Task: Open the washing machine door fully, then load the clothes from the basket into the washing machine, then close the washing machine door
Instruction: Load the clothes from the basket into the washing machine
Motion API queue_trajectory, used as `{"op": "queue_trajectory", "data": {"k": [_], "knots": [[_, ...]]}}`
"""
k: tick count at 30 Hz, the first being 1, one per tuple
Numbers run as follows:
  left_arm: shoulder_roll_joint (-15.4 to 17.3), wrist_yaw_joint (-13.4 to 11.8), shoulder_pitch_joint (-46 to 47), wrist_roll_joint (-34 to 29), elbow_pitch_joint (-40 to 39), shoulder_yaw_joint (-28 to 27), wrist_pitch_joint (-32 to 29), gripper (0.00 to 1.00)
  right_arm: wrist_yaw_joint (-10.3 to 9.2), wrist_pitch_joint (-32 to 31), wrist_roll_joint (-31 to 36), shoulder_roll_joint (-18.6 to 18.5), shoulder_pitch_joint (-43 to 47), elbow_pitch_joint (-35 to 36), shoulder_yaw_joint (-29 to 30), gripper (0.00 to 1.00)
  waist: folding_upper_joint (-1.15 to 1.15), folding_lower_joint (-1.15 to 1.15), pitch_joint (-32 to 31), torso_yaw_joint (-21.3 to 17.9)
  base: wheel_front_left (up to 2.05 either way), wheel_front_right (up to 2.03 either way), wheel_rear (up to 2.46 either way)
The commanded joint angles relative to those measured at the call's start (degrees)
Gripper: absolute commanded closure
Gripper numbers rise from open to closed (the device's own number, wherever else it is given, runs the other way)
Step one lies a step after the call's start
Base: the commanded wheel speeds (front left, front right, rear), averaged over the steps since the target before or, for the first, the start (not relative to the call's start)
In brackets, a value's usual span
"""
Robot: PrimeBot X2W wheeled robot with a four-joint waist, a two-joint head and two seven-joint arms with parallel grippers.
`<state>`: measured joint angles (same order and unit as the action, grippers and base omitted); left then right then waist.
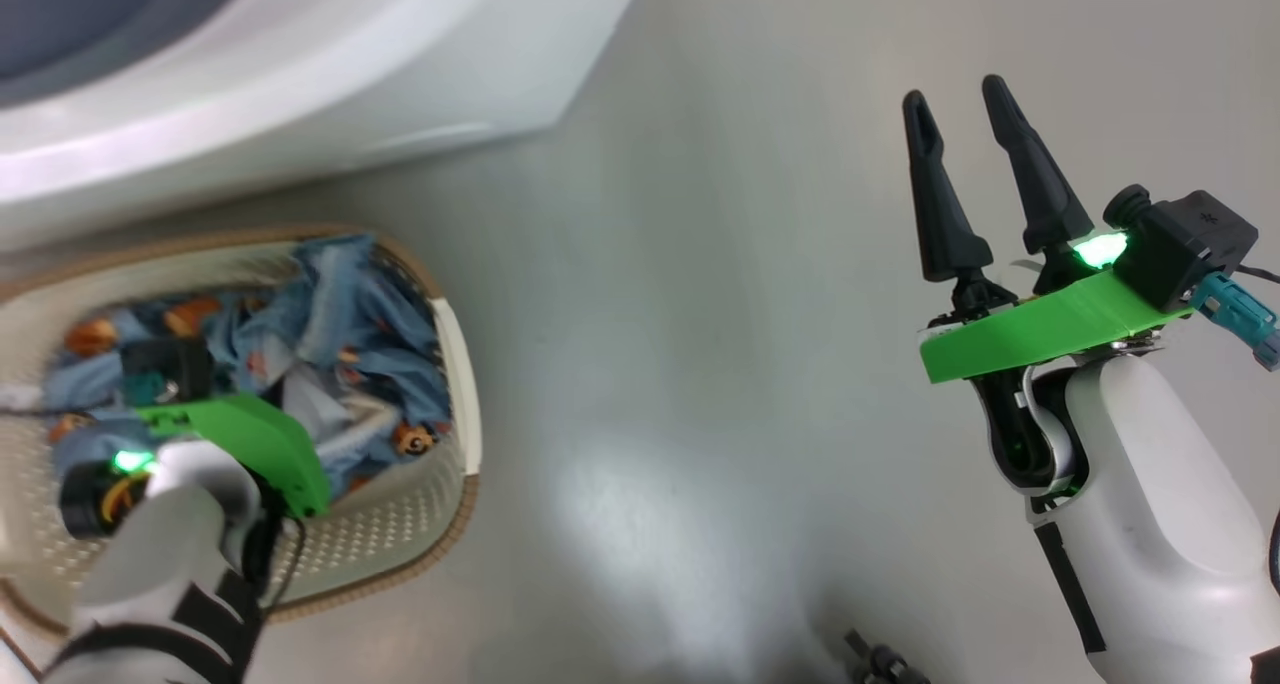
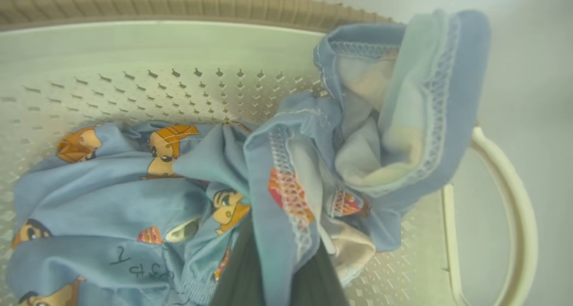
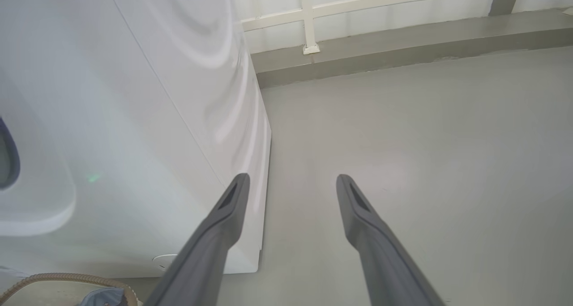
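Lying bunched in the basket [image 1: 462, 384] on the floor [image 1: 700, 364], the clothes [image 1: 340, 334] (blue, with orange bears) have one fold pinched in the left pincer [image 2: 281, 257], its fingers pressed together. The washer [image 1: 300, 74] stands just beyond the basket's brown rim. The right pincer [image 1: 958, 104] hangs spread over the floor, well apart from both, holding nothing.

Bare floor [image 1: 700, 364] right of basket [image 1: 462, 384]; washing machine [image 1: 400, 54] beyond.
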<state>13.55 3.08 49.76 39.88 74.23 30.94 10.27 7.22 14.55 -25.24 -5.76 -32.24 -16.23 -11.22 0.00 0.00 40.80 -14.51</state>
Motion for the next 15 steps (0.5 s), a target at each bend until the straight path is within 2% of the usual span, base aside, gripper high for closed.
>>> {"op": "queue_trajectory", "data": {"k": [1, 10, 15], "knots": [[1.10, 0.46, -2.36, 0.79, -0.31, -1.64, 1.36, 1.00, 0.26, 0.45, -0.44, -0.52, 2.54, 0.67, -0.89, 0.00, 0.00, 0.00, -4.97, 2.83, 0.00, 0.00, 0.00], [-0.72, 2.34, -8.14, 2.21, -4.07, -3.55, 4.65, 1.00, 0.26, 0.45, -0.97, -2.17, 4.76, -1.70, -1.23, 0.00, 0.00, 0.00, -14.51, 5.71, 0.00, 0.00, 0.00], [-0.64, 1.69, -12.40, 1.17, -11.79, -6.38, 4.71, 1.00, 0.26, 0.45, -1.56, -3.17, 6.69, -2.93, -1.13, 0.00, 0.00, 0.00, -19.66, 7.66, 0.00, 0.00, 0.00]]}}
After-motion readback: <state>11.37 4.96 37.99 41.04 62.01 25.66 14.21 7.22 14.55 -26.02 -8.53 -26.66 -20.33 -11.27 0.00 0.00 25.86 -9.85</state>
